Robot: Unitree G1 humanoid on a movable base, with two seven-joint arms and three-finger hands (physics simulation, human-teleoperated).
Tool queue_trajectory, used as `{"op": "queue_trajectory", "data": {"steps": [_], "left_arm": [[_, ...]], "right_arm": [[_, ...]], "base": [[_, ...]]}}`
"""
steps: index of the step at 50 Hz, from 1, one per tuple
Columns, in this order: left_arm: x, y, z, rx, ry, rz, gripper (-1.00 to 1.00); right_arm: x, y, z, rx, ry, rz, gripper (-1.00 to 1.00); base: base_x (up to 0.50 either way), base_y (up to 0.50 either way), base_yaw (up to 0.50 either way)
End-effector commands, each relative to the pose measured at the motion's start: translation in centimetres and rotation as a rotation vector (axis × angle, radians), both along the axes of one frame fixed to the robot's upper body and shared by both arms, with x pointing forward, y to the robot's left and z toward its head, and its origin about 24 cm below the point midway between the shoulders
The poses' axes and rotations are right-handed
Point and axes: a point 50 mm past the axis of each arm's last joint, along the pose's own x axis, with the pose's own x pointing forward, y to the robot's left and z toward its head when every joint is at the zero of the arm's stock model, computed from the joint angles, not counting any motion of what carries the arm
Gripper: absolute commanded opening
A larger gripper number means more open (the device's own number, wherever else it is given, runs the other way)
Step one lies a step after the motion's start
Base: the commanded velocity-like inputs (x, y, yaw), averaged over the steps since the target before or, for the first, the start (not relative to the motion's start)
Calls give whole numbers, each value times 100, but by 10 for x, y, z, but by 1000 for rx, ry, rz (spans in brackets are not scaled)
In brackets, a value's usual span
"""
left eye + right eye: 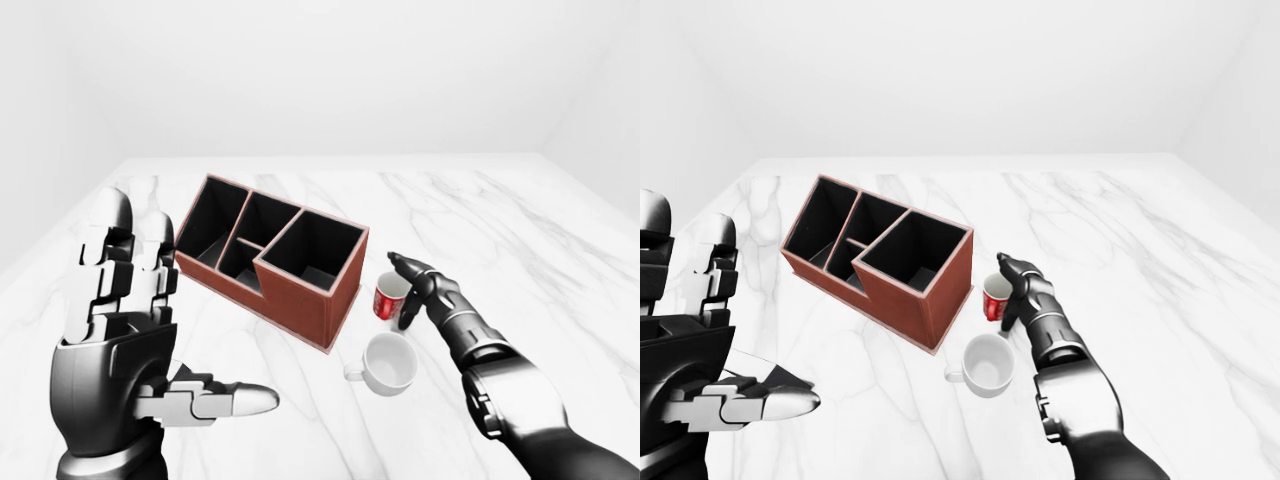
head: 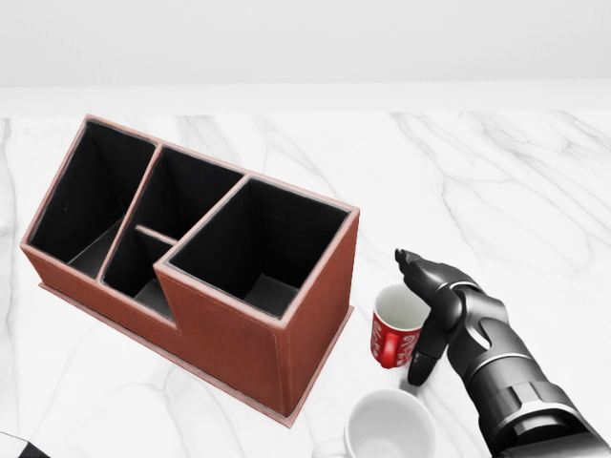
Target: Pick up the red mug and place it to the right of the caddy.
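The red mug (image 2: 393, 334) stands upright on the white marble table (image 2: 496, 191), just right of the brown caddy (image 2: 239, 343) and near its lower right corner. My right hand (image 2: 418, 317) is at the mug's right side, its fingers (image 2: 428, 353) spread open and curved about the mug's rim and wall, not closed round it. My left hand (image 1: 170, 330) is raised at the left of the left-eye view, open and empty, far from the mug.
A white mug (image 1: 390, 362) stands upright just below the red mug, close to my right forearm. The caddy has four open black compartments. The marble table reaches to the white walls at the top of the views.
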Motion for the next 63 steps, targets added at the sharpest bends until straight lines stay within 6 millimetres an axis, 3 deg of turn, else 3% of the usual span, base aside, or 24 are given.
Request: {"op": "queue_trajectory", "data": {"steps": [1,8,22,33,36,42,45,47,50,54,63], "left_arm": [[0,-1,0,-1,1,-3,100],[0,-1,-1,1,5,-5,100],[0,-3,-1,6,3,-8,100],[-1,-4,-3,2,23,-11,100],[-1,-5,-4,3,29,-16,100],[-1,-6,-5,0,40,-21,100],[-1,-6,-6,4,50,-21,100],[-1,-4,-5,1,45,-22,100],[-1,-4,-6,-1,54,-22,100],[-2,-5,-8,-3,75,-25,100],[-2,-6,-10,-3,102,-36,100]], "right_arm": [[0,-8,4,-8,-18,-11,100],[3,-16,13,-22,-33,-12,100],[18,-47,71,-49,-115,-27,100],[13,-73,137,-52,-217,-14,100],[4,-84,138,-72,-208,-23,100],[-12,-94,163,-91,-296,-17,100],[-24,-92,196,-68,-452,4,100],[-29,-89,204,-67,-497,20,100],[-52,-74,224,-94,-643,87,100],[-81,-58,234,-83,-776,150,100],[-149,-28,238,-26,-987,272,100]], "base": [[0,0,0],[0,0,0],[0,0,0],[0,0,0],[0,0,0],[0,0,0],[0,0,0],[0,0,0],[0,0,0],[0,0,0],[0,0,0]]}}
